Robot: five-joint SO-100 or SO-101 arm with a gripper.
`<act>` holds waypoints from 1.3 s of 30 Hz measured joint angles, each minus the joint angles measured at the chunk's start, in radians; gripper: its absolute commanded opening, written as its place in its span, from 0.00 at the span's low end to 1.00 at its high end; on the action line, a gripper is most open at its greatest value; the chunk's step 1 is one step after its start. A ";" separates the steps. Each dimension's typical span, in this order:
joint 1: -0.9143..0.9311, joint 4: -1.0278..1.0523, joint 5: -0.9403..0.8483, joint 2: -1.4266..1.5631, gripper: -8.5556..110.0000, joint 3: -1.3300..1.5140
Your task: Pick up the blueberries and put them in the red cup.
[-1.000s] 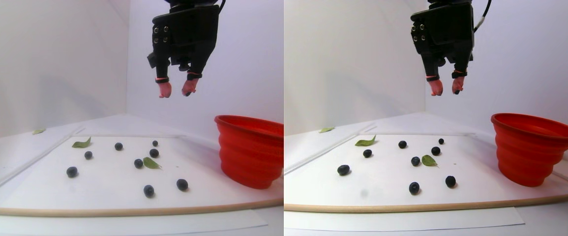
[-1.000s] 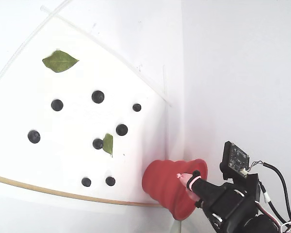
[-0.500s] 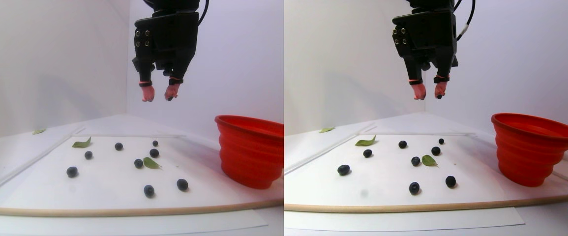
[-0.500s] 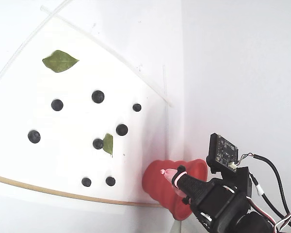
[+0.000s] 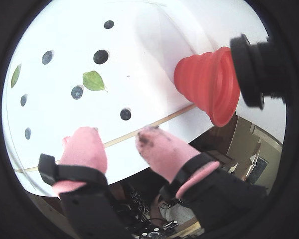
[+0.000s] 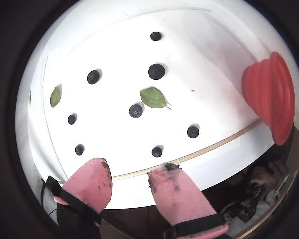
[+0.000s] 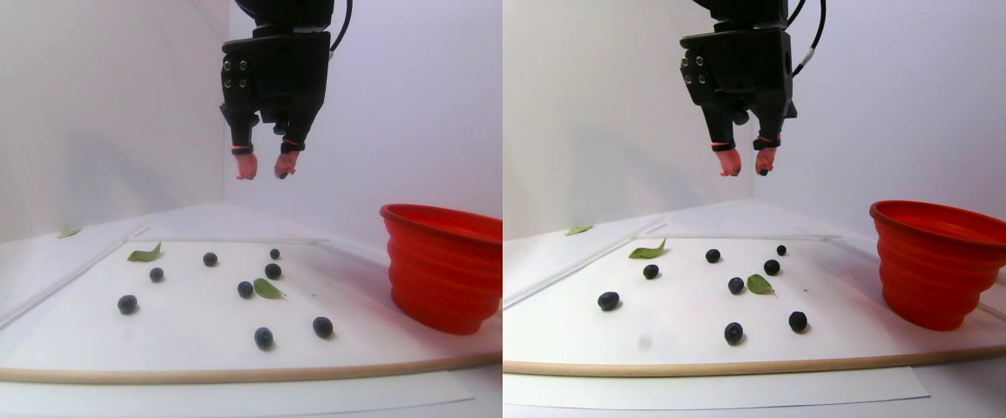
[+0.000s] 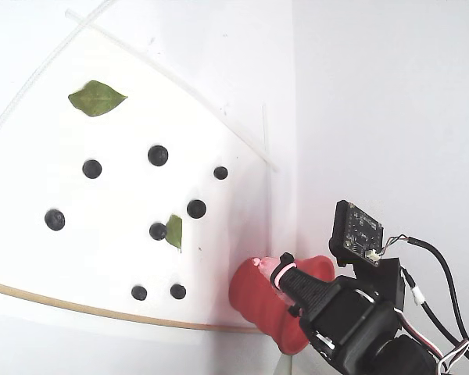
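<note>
The pincer (image 7: pixel 263 167) hangs high above the desk (image 7: pixel 76 340), its two pink-tipped fingers (image 6: pixel 92 181) parted by a modest gap with nothing between them. Both wrist views show daylight between the pads, and dark smears on one tip. The step in hand, as I judge it, is the reach for a berry.

Eight blueberries (image 6: pixel 135 110) lie scattered on the white sheet, apart from one another; two of them, (image 6: pixel 157 151) and (image 6: pixel 193 132), sit nearest the wooden strip (image 7: pixel 206 376) along the desk's front edge. One berry in the middle lies just beside a green leaf (image 6: pixel 154 97). The red cup (image 7: pixel 446 266) stands upright at the desk's right edge in the stereo pair view, well apart from all the berries.

To do this well, pick an isolated berry, not the one by the leaf, so the pads do not catch the leaf too. The two front-edge berries are closest to the cup and look like the easiest picks. Bring the pincer straight down with the berry centred between the tips, since a round berry will likely roll if one pad touches first. Close gently: the fruit is soft and will probably squash or squirt out sideways under a hard pinch.
</note>
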 measured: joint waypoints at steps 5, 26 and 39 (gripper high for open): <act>0.000 -0.020 0.000 -0.018 0.19 0.002; -0.014 -0.120 0.000 -0.187 0.20 0.002; -0.028 -0.202 0.000 -0.282 0.24 0.000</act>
